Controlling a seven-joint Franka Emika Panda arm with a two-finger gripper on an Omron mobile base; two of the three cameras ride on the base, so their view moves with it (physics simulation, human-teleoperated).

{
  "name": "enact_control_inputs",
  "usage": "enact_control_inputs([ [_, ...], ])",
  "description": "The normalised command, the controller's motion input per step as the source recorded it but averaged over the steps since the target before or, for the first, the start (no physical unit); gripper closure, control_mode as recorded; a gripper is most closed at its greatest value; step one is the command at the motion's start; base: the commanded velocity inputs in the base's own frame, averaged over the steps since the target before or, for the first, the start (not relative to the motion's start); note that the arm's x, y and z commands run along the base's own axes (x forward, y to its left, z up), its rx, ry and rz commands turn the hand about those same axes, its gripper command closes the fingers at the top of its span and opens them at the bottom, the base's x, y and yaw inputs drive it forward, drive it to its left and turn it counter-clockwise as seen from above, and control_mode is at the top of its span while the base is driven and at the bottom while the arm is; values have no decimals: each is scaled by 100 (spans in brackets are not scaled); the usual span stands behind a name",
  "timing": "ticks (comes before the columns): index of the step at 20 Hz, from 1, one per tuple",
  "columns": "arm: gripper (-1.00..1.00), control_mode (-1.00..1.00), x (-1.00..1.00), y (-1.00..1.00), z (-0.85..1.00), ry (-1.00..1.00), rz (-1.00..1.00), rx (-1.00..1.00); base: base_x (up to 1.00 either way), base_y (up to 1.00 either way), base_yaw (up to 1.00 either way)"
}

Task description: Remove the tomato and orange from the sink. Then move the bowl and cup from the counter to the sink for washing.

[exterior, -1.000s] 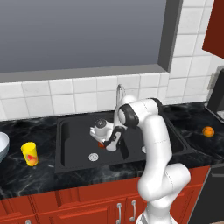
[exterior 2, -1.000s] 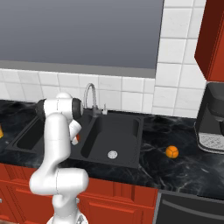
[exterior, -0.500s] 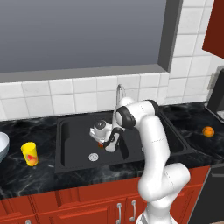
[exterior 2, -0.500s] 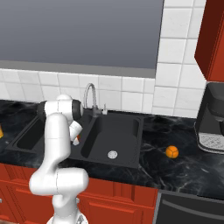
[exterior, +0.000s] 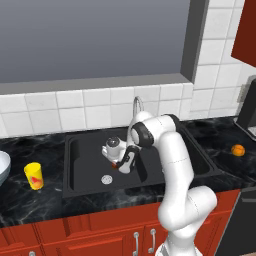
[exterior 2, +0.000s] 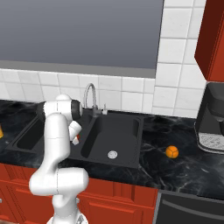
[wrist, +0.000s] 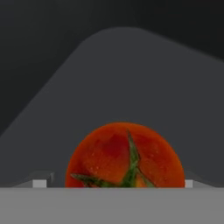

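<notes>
Black marble counter (exterior: pixel 30 205) is carrying the cup (exterior: pixel 34 176) beside the sink (exterior: pixel 80 175). We are finding the end effector (exterior: pixel 119 163) spread wide, straddling the tomato (wrist: pixel 125 155) in the left basin, likely for lifting it out. Orange (exterior 2: pixel 171 152) is lying on the counter already.

A white arm (exterior: pixel 175 165) of smooth, rounded tubular segments is observed, rising from a bulbous white base. Dark grey to black bands are seen at the joints. The gripper (exterior: pixel 120 162) has a white body with dark fingers.
</notes>
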Motion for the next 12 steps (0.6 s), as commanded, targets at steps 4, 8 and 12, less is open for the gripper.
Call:
enact_control_inputs([
  [4,-100,-100,9,0,-17,0,0,0,0,0,0],
  [8,100,-100,7,0,-20,0,0,0,0,0,0],
  [12,100,-100,8,0,-24,6,0,0,0,0,0],
])
